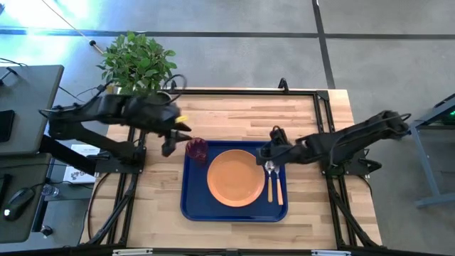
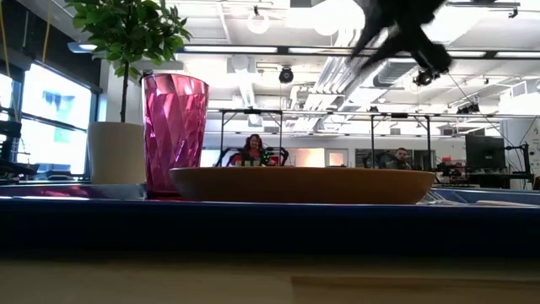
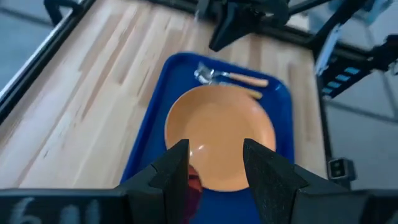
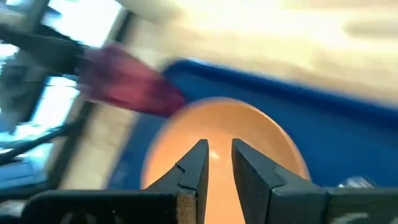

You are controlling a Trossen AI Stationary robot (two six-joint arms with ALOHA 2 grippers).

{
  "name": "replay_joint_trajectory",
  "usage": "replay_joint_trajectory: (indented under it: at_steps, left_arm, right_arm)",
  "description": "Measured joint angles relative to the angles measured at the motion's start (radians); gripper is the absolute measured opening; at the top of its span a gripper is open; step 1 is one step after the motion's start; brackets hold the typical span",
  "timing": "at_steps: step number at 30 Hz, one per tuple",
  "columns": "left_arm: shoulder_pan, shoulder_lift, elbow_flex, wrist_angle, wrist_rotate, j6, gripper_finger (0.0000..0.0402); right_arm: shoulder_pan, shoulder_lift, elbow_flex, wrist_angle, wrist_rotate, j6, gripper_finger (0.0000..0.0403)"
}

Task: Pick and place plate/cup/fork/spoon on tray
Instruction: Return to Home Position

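Fingers parted and empty on both grippers, left [image 1: 168,147] just left of cup [image 1: 197,151], right [image 1: 264,151] above spoon [image 1: 270,171]; plate [image 1: 235,177], fork [image 1: 279,186] on tray [image 1: 192,203].

You look across a wooden table [image 1: 234,114] on grey floor [image 1: 234,18] into an open office with ceiling lamps [image 2: 258,23], bright windows [image 2: 52,127], and two seated people [image 2: 252,150].
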Motion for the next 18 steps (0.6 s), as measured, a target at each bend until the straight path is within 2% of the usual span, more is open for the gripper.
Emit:
replay_joint_trajectory:
  at_steps: [3, 9, 13, 18]
  left_arm:
    - [-0.057, -0.100, -0.106, 0.093, -0.040, -0.032, 0.0143]
    - [-0.150, -0.307, -0.363, 0.291, -0.045, -0.088, 0.0143]
    - [-0.201, -0.442, -0.530, 0.431, -0.045, -0.103, 0.0143]
    - [-0.263, -0.603, -0.713, 0.558, -0.044, -0.036, 0.0143]
  right_arm:
    - [0.000, -0.037, 0.000, 0.131, 0.035, -0.163, 0.0063]
    - [0.000, -0.086, 0.000, 0.350, 0.051, -0.420, 0.0063]
    - [0.000, -0.110, 0.000, 0.457, 0.050, -0.509, 0.0063]
    - [0.000, -0.155, 0.000, 0.509, 0.046, -0.553, 0.0063]
